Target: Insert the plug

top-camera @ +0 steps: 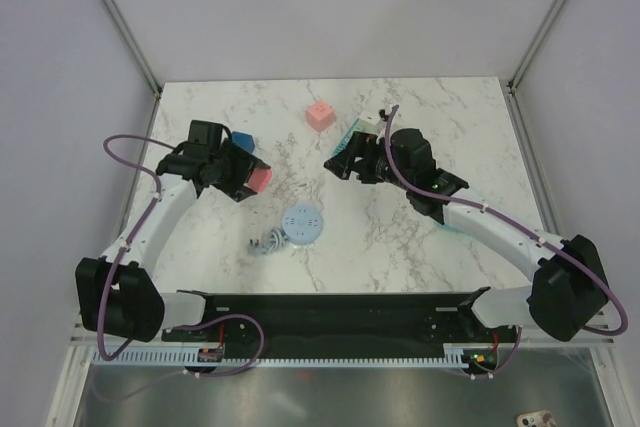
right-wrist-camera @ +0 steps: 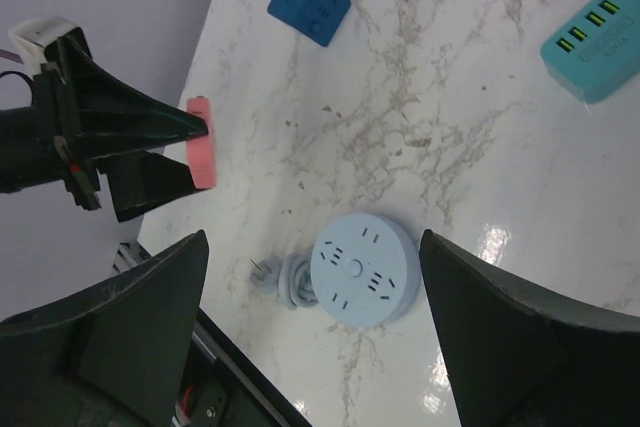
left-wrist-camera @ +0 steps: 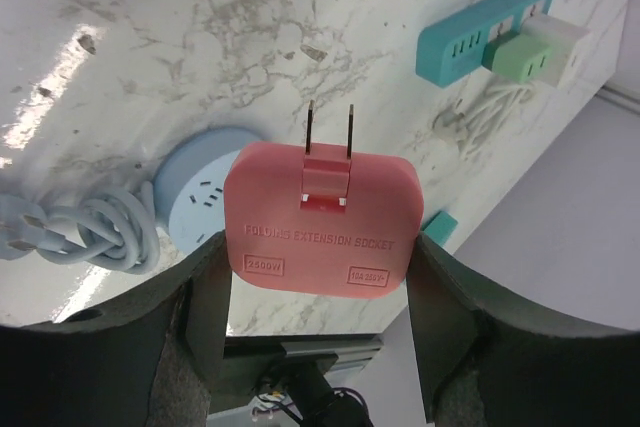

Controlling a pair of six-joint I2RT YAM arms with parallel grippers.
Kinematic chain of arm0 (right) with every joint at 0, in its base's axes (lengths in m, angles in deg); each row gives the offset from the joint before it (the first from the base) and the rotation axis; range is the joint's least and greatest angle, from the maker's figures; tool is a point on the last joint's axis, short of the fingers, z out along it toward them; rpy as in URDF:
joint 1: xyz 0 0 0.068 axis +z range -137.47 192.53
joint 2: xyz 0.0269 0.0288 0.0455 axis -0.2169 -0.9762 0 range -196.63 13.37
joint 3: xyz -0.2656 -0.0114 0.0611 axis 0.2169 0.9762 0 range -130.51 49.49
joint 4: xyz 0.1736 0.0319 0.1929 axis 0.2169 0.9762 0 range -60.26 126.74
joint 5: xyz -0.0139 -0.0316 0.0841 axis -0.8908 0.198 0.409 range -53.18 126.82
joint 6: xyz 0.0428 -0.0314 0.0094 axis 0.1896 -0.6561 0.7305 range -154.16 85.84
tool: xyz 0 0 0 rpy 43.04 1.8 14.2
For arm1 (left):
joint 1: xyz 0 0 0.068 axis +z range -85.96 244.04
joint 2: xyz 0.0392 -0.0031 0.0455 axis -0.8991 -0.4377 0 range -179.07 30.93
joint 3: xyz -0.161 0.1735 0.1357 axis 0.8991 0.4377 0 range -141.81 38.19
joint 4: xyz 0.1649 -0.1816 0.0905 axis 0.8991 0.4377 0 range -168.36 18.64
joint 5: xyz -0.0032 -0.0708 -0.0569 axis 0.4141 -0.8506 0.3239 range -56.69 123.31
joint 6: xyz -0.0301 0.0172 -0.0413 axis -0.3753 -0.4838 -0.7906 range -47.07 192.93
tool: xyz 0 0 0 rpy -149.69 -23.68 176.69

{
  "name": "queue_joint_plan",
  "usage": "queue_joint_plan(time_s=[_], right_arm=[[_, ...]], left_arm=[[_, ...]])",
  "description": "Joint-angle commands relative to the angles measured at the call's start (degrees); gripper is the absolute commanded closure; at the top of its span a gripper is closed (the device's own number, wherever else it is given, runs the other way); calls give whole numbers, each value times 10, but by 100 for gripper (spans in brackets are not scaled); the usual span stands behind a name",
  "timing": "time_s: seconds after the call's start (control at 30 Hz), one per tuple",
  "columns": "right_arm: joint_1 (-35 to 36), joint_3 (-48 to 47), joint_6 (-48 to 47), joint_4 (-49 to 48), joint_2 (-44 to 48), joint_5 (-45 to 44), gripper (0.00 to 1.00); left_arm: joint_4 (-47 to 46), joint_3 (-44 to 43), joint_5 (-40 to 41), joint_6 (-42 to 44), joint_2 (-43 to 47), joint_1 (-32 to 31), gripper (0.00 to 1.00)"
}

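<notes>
My left gripper [left-wrist-camera: 318, 257] is shut on a pink flat plug [left-wrist-camera: 322, 217] marked as a folding extension socket, its two metal prongs [left-wrist-camera: 330, 132] pointing away from the wrist. In the top view this plug [top-camera: 258, 178] hangs above the table's left middle. A round light-blue socket [top-camera: 301, 223] lies flat on the marble, below and right of the plug, with its coiled cord [top-camera: 268, 242] beside it. My right gripper [right-wrist-camera: 312, 239] is open and empty, hovering beyond and right of the round socket [right-wrist-camera: 362, 267]. From the top, the right gripper [top-camera: 336, 162] is right of centre.
A teal power strip [left-wrist-camera: 485, 32] carries a green plug [left-wrist-camera: 525, 59] and a white adapter [left-wrist-camera: 556, 39]. A blue cube [top-camera: 243, 142] sits behind the left gripper, and a pink cube [top-camera: 320, 115] lies further back. The black base rail [top-camera: 330, 307] runs along the near edge.
</notes>
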Motion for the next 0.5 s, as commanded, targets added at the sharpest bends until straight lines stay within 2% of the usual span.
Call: queue_joint_plan(time_s=[0.0,0.3,0.47], right_arm=[[18,-12,22,-66,-11,-35,7],[86,-40,9,-33,-17,-90,7],[134,-22,21,-103,-28,-132,9]], left_arm=[[-30,-18,-85,-33,2,-12,98],[-73,-28,-136,-45,0,-33,98],[-109,-11,-159,-81,19,-37,98]])
